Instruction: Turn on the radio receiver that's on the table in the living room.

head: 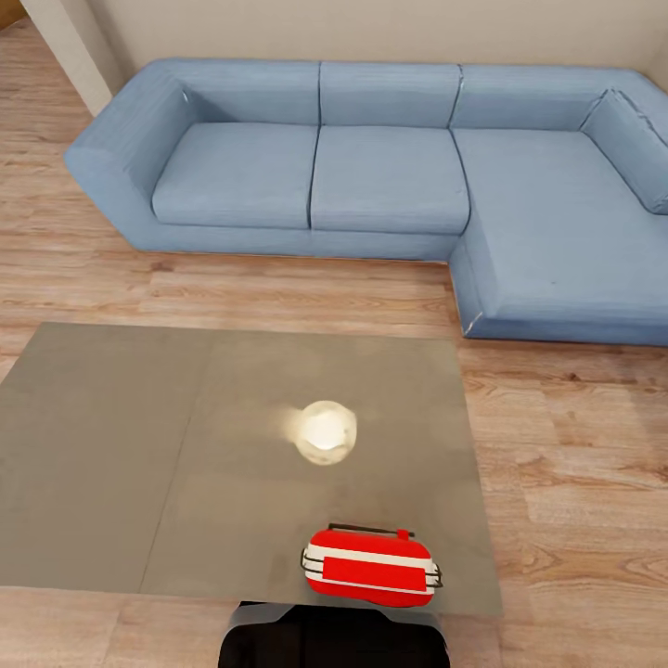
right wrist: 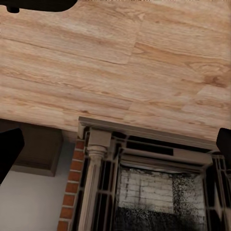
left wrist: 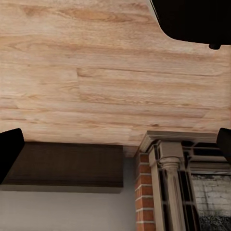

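Radio receiver (head: 371, 564) sits on the table (head: 139, 464) at the near edge, toward the right corner of the grey top, directly in front of robot's dark trunk (head: 334, 638) at the bottom of the head view. Radio is red with white stripes, thin wire handle along its far side, lying flat, nothing touching it. Bright lamp reflection (head: 325, 431) on the glossy top just beyond the radio. Table top shows two panels with a seam running front to back. Blue L-shaped sofa (head: 390, 176) across the wood plank floor (head: 575, 482) behind the table, well apart from it. Left wrist view: left gripper (left wrist: 115, 144) with dark fingertips at opposite edges of the frame, spread wide, nothing between them; beyond are wood planks, a dark wooden cabinet (left wrist: 67, 166) and a brick fireplace (left wrist: 178, 187) with pale column trim. Right wrist view: right gripper (right wrist: 115, 147) likewise spread wide and empty, fingertips at the frame edges, facing the same fireplace and floor.
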Available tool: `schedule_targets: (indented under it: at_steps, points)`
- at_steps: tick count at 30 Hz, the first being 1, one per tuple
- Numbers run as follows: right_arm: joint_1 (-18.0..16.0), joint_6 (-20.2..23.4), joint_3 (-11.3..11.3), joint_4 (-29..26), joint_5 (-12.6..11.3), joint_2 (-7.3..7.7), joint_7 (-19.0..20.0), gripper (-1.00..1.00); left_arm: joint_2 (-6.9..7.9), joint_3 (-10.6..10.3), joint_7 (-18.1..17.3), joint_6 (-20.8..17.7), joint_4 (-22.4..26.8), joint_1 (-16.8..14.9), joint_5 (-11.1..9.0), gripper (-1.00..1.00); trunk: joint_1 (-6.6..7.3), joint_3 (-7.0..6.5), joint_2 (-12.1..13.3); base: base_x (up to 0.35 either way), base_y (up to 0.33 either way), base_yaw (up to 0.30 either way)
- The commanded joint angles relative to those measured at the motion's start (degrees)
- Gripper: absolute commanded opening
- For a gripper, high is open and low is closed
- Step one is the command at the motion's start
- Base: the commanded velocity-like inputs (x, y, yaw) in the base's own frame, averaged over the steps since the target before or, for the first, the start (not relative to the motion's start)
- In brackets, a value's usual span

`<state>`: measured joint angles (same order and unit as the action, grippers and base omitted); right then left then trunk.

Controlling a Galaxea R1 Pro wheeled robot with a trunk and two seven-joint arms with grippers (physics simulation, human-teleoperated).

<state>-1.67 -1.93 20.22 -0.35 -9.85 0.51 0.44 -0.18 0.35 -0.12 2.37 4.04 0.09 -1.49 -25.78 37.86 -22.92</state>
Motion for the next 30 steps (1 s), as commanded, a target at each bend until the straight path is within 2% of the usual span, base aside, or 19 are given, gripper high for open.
schedule_targets:
  at_steps: [1, 30]
  points:
    - [0.0, 0.0, 0.0, 0.0, 0.0, 0.0, 0.0, 1.0, 0.0, 0.0, 0.0, 0.0, 0.0, 0.0, 0.0, 1.0, 0.0, 0.0, 0.0, 0.0, 0.0, 0.0]
    - [0.0, 0.3, -0.1, 0.0, -0.2, -0.25, -0.5, 1.0, 0.0, 0.0, 0.0, 0.0, 0.0, 0.0, 0.0, 1.0, 0.0, 0.0, 0.0, 0.0, 0.0, 0.0]
